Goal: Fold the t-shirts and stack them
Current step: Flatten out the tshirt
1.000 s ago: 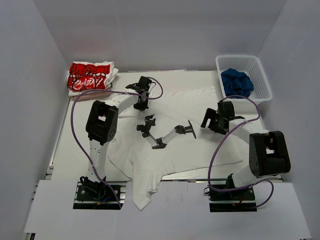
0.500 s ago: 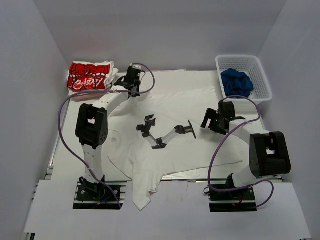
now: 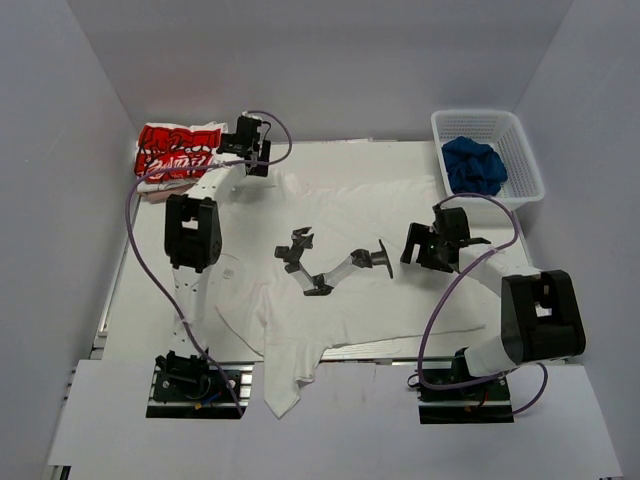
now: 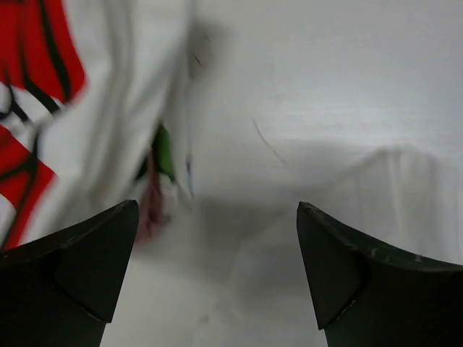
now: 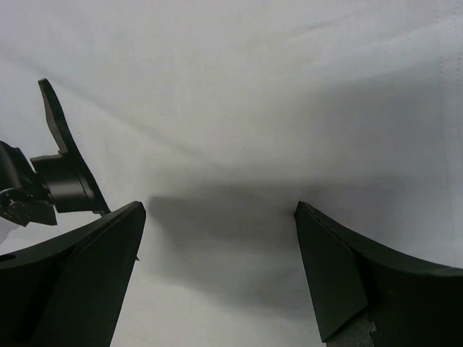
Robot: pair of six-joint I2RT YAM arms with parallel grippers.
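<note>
A large printed white t-shirt [image 3: 400, 215] lies spread across the table, one part hanging over the near edge. A folded white t-shirt with a red-and-black print [image 3: 175, 152] [image 4: 29, 108] sits at the back left. My left gripper [image 3: 252, 157] [image 4: 217, 242] is open just right of that folded shirt, over the white shirt's back-left corner, holding nothing. My right gripper [image 3: 413, 247] [image 5: 217, 238] is open low over the white cloth at centre right, with nothing between its fingers.
A jointed robot arm is printed on the white shirt mid-table, just left of my right gripper. A white basket [image 3: 515, 135] holding blue cloth [image 3: 473, 165] stands at the back right. White walls enclose the table.
My left gripper travelled from mid-table to the back left, pulling the white shirt's corner along, then opened and let go. The right arm barely moved.
</note>
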